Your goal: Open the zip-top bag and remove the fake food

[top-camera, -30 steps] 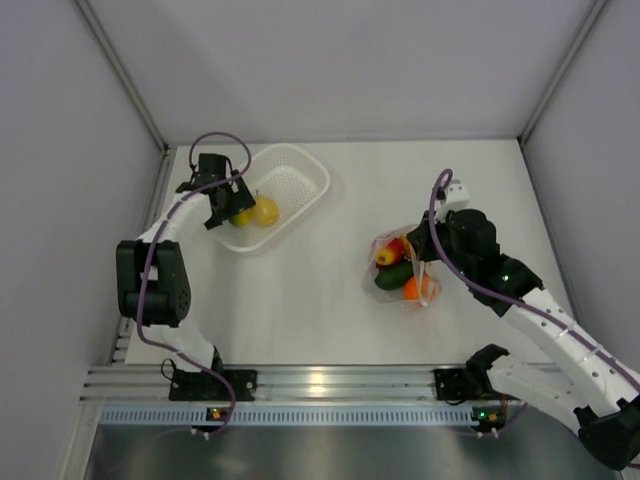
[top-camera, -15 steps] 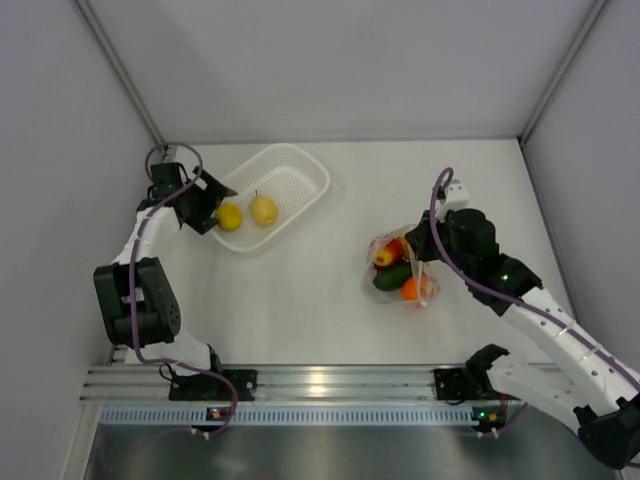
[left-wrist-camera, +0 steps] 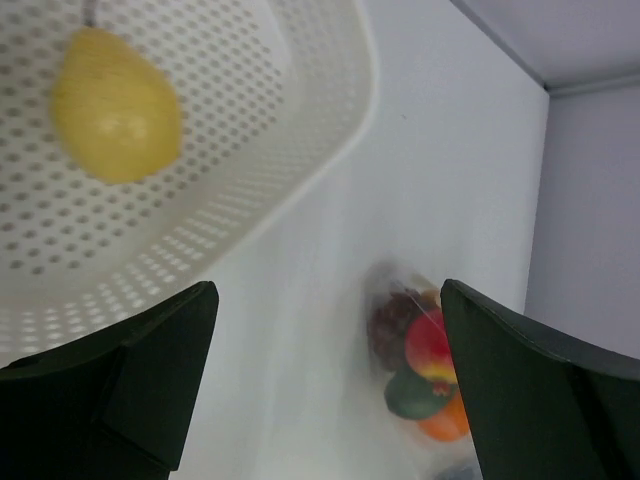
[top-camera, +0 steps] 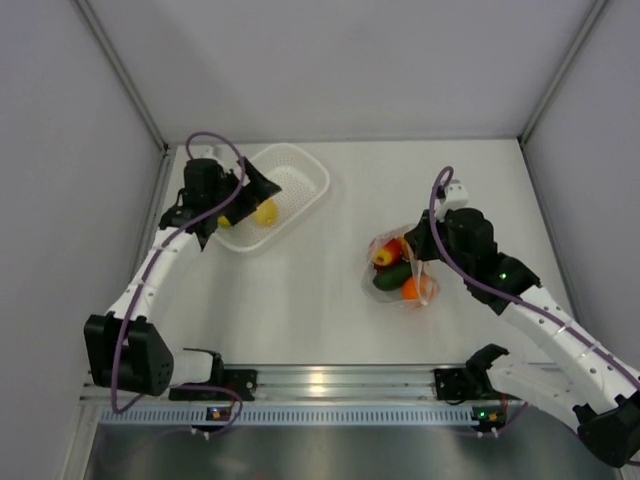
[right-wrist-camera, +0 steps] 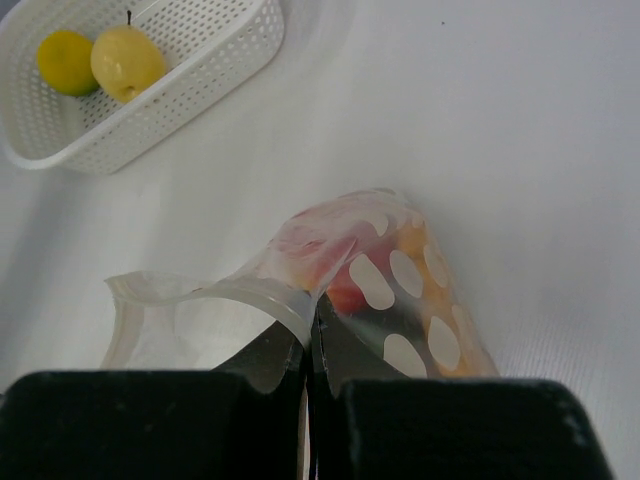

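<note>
The zip-top bag (top-camera: pixel 400 272) lies right of centre and holds a red apple (top-camera: pixel 390 252), a dark green avocado (top-camera: pixel 393 277) and an orange (top-camera: pixel 415 289). My right gripper (top-camera: pixel 418 248) is shut on the bag's open top edge; in the right wrist view the fingers (right-wrist-camera: pixel 310 335) pinch the clear dotted rim of the bag (right-wrist-camera: pixel 400 285). My left gripper (top-camera: pixel 255 187) is open and empty above the white basket (top-camera: pixel 300 175). Through its jaws (left-wrist-camera: pixel 325 385) I see the bag (left-wrist-camera: pixel 420 360) far off, with purple grapes inside. Two yellow fruits (top-camera: pixel 265 212) lie in the basket.
The basket (left-wrist-camera: pixel 330 160) holds a yellow pear-like fruit (left-wrist-camera: pixel 115 105). It also shows in the right wrist view (right-wrist-camera: pixel 200 60) with both yellow fruits (right-wrist-camera: pixel 125 60). Grey walls close in the table on three sides. The aluminium rail (top-camera: pixel 320 385) runs along the near edge.
My left arm swung out to the left of the basket, then back over it, now pointing right toward the bag. The right gripper and bag have not moved.
</note>
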